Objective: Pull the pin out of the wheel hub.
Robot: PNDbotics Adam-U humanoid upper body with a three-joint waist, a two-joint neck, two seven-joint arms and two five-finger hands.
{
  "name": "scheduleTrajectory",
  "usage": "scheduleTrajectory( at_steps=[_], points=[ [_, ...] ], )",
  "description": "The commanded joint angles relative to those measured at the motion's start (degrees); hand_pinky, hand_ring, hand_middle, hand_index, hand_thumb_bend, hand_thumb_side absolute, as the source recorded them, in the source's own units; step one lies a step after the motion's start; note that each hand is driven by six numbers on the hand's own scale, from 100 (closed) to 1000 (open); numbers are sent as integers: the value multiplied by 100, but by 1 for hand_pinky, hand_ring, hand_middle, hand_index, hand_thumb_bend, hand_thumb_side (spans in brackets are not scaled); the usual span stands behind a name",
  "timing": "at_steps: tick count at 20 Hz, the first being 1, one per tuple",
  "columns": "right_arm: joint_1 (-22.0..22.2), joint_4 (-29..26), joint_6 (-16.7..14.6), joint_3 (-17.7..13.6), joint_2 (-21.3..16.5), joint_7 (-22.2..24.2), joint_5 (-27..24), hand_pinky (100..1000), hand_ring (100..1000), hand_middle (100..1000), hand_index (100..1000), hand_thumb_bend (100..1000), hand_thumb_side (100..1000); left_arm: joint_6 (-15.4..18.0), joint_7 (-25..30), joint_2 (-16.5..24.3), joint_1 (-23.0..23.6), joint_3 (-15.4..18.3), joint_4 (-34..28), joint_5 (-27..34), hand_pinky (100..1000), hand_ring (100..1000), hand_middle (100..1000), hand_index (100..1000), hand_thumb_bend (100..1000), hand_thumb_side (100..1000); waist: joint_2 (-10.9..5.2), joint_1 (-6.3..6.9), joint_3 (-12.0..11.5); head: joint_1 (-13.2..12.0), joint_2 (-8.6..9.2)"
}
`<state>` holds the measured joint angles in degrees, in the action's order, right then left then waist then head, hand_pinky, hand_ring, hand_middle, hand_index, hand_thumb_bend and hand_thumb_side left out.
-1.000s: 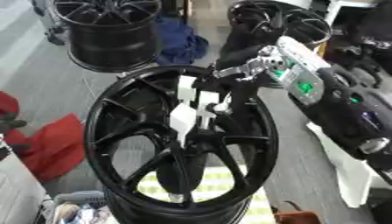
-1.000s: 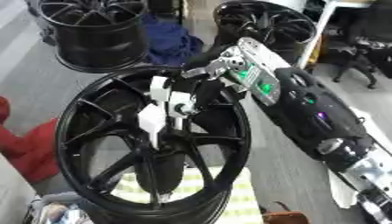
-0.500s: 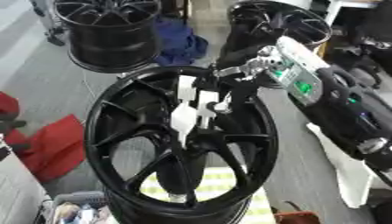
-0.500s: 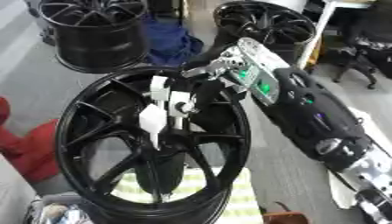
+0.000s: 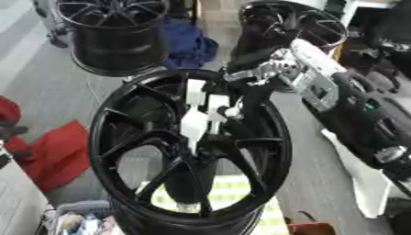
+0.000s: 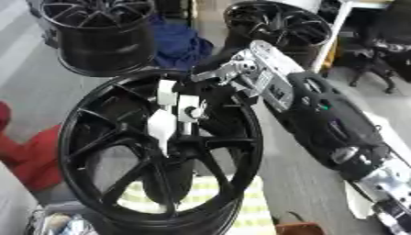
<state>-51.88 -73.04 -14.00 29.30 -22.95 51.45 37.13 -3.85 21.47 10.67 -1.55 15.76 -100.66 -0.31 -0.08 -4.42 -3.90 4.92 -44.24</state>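
Note:
A large black wheel hub lies flat in the middle, its spokes facing up. At its centre sits a white fixture with a small pale pin beside it. My right arm reaches in from the right, and my right hand is at the hub's centre, its dark fingers curled at the pin. The fingers are hard to separate from the black spokes behind them. My left hand shows in neither view.
Two more black wheels stand at the back, one left and one right, with a blue cloth between them. A red cloth lies at the left. A yellow-striped mat lies under the hub.
My right arm has barely moved and the hand stays at the hub's centre. The wheel hub has turned slightly.

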Motion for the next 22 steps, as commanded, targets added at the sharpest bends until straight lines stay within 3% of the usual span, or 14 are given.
scheduleTrajectory(
  at_steps=[1,16,22],
  points=[
    [-14,-41,37,44,-132,52,45,780,792,757,575,120,590,12,14,123,-61,1,-97,6,707,1000,763,888,113,704,-39,33,13,-2,12],
    [-23,-107,109,49,-157,52,25,778,791,757,577,120,586,7,21,118,-60,1,-107,11,707,1000,764,889,110,706,-46,32,25,-3,12],
    [-25,-95,108,78,-135,52,25,774,788,750,658,117,586,5,25,116,-60,0,-108,11,707,1000,764,889,110,707,-44,30,19,1,12]
  ],
)
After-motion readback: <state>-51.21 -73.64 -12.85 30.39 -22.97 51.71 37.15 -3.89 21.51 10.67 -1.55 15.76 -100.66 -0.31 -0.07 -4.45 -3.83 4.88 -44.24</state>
